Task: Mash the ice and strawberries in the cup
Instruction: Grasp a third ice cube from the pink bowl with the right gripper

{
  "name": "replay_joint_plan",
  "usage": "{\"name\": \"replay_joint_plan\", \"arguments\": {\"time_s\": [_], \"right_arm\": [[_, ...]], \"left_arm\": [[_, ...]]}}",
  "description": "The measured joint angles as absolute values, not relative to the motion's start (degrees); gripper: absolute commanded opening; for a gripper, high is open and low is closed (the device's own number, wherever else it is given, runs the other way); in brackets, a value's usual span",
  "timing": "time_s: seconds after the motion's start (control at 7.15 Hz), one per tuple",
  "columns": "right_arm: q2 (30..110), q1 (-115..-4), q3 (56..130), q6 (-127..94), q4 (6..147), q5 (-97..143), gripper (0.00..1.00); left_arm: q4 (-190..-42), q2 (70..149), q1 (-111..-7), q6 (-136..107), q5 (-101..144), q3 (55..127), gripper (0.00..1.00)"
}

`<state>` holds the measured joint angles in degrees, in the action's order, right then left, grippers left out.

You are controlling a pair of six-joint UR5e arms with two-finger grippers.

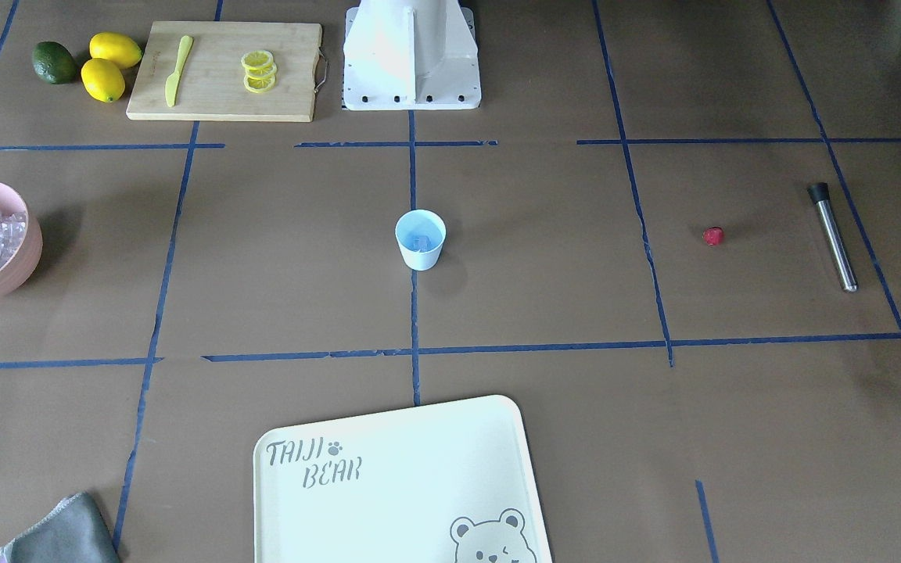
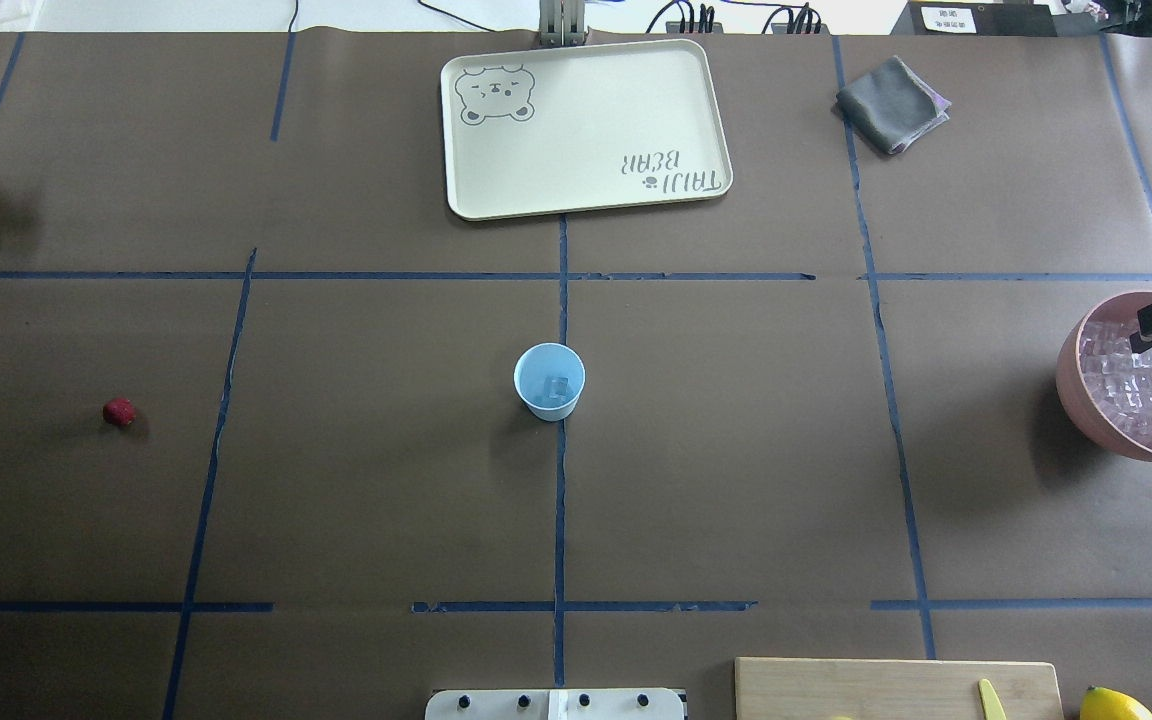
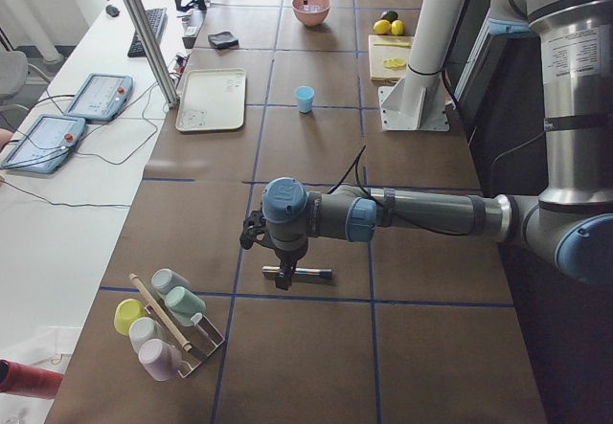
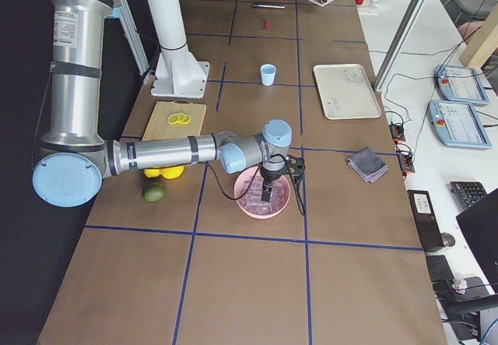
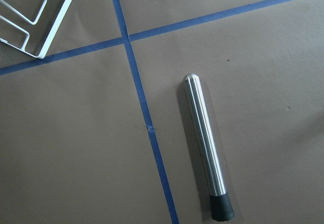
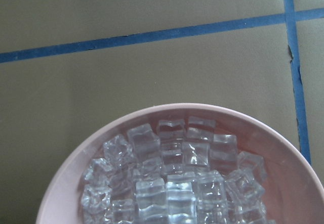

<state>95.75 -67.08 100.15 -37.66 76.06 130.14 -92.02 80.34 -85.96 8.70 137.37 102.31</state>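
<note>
The brown tabletop (image 1: 544,258), gridded with blue tape (image 1: 413,313), carries a wooden cutting board (image 1: 286,47) bearing a yellow-green knife (image 1: 177,69) and a stack of lemon slices (image 1: 258,71), with two whole lemons (image 1: 115,49) and a dark green fruit (image 1: 55,62) just beside its end. A cream tray (image 1: 403,500) printed "TAIJI BEAR" with a bear's face lies along the opposite edge, a folded grey cloth (image 1: 67,536) near it, and a pink bowl (image 1: 16,266) sits toward one end. At the other end a steel rod (image 1: 834,238) with a black tip lies flat, near a white wire rack (image 3: 196,345) of pastel tumblers (image 3: 182,302).
</note>
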Motion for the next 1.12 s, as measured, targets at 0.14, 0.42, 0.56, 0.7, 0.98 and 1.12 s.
{"name": "replay_joint_plan", "arguments": {"time_s": [0.14, 0.42, 0.56, 0.7, 0.98, 1.12], "right_arm": [[95.39, -66.2, 99.69, -37.88, 76.04, 129.96, 0.95], [94.78, -64.56, 99.06, -38.03, 76.04, 127.98, 0.74], [94.7, -64.25, 98.95, -38.05, 76.08, 127.1, 0.53], [94.68, -64.13, 98.93, -38.08, 76.1, 126.72, 0.25], [94.66, -64.14, 99.13, -38.09, 76.05, 126.56, 0.0], [94.67, -64.18, 99.24, -37.92, 75.9, 126.56, 0.0]], "left_arm": [[-92.02, 80.34, -85.96, 8.7, 137.37, 102.21, 1.0], [-92.02, 80.33, -85.96, 8.7, 137.37, 102.08, 1.0], [-92.02, 80.33, -85.96, 8.7, 137.37, 102.05, 1.0], [-92.02, 80.33, -85.96, 8.72, 137.37, 102.04, 1.0], [-92.02, 80.33, -85.96, 8.76, 137.37, 102.09, 1.0], [-92.02, 80.33, -85.96, 8.73, 137.37, 102.12, 1.0]]}}
